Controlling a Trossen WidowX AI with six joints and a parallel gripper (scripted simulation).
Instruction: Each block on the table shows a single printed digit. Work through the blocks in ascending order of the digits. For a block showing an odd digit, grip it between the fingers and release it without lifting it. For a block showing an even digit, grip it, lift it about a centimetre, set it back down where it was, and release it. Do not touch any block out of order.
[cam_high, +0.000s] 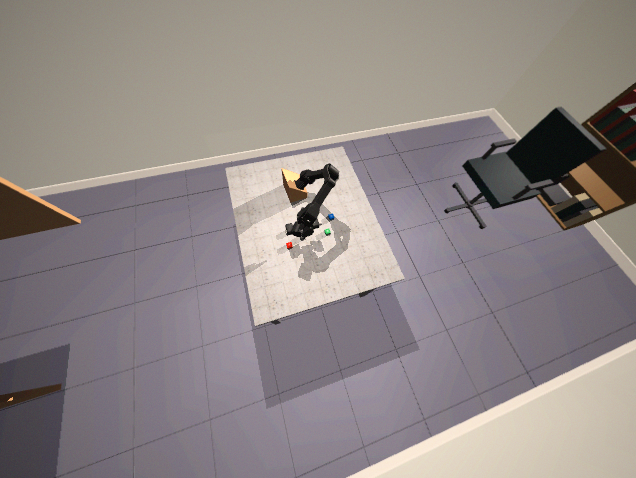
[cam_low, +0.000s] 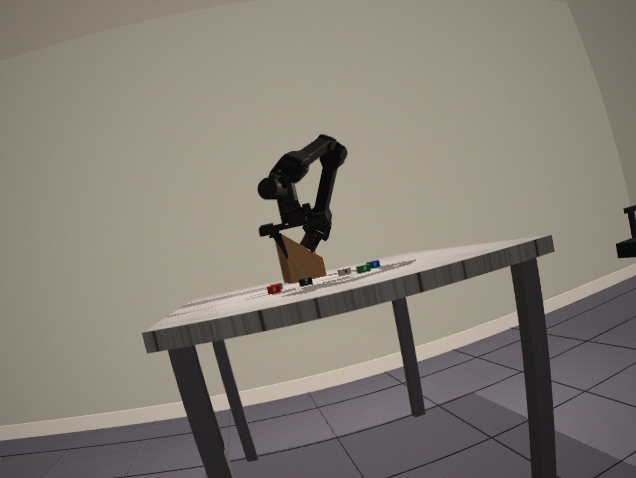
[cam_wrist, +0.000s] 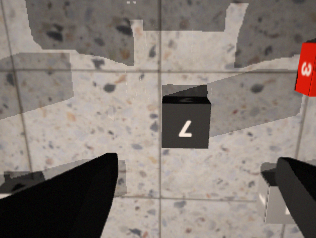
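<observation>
My gripper (cam_wrist: 196, 165) (cam_low: 284, 250) is open and empty, raised above the table. In the wrist view a black block (cam_wrist: 185, 124) (cam_low: 305, 281) printed 7 lies on the table beyond the fingertips. A red block (cam_wrist: 306, 70) (cam_high: 288, 245) (cam_low: 274, 288) printed 3 is at the wrist view's right edge. A grey block (cam_wrist: 276, 202) is partly hidden by the right finger; its digit is unclear. A white block (cam_low: 343, 271), a green block (cam_high: 327, 231) (cam_low: 363, 268) and a blue block (cam_high: 330, 216) (cam_low: 373, 264) stand further right, their digits too small to read.
A wooden wedge-shaped block (cam_high: 294, 194) (cam_low: 303, 263) stands on the table (cam_high: 277, 303) (cam_low: 462, 256) near the arm's base. A dark office chair (cam_high: 496, 179) and a bookcase (cam_high: 596, 190) are off to the right, away from the table.
</observation>
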